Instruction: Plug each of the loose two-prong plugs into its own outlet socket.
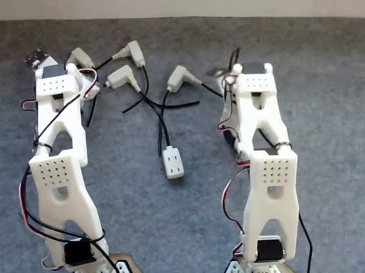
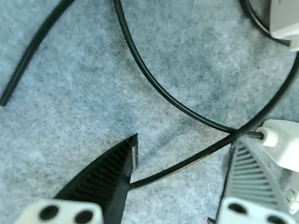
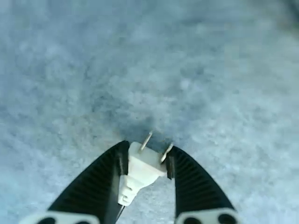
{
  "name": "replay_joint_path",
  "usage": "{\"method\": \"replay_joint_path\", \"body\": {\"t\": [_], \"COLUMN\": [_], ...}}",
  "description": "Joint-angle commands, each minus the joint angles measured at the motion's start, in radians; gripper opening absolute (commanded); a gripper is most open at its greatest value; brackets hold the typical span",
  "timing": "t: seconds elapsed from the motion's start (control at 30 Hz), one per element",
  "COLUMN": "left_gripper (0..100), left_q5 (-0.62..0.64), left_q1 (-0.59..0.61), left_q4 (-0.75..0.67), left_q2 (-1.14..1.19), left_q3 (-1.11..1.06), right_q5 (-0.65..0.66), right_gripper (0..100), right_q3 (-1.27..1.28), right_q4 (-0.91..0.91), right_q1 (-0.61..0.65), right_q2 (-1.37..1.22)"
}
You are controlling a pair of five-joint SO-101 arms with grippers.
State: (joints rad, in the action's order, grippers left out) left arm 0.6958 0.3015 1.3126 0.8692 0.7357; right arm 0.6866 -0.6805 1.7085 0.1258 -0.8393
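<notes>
On the grey carpet (image 1: 325, 107) between the two arms lies the outlet block (image 1: 173, 162), its cord running away from the arm bases. No plug appears seated in it.

Beyond the outlet block, well off to its right-arm side, the right gripper (image 3: 147, 149) is clenched on a white two-prong plug (image 3: 140, 170). The prongs are bare, point outward and hang over bare carpet.

Beyond the block on its left-arm side, the left gripper (image 2: 185, 141) has its jaws parted and grasps nothing. A black cord (image 2: 154, 84) crosses between its fingers, and a white outlet block (image 2: 282, 144) lies just beside one finger.

Several white outlet blocks with plugs already seated in them lie beyond the block among tangled cords, the nearest one (image 1: 181, 78) well apart from it.

Assessment: one plug is in hand and others are already inserted, so the held plug's insertion is outstanding.
</notes>
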Motion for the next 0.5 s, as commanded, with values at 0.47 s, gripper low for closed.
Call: {"method": "replay_joint_path", "body": {"t": [0.47], "left_gripper": [31], "left_q5": [-0.002], "left_q1": [0.002], "left_q4": [-0.035], "left_q2": [-0.008], "left_q3": [0.031], "right_q5": [0.066], "right_gripper": [30.0], "right_q3": [0.085], "right_q4": [-0.012], "right_q1": [0.01], "right_q2": [0.041]}}
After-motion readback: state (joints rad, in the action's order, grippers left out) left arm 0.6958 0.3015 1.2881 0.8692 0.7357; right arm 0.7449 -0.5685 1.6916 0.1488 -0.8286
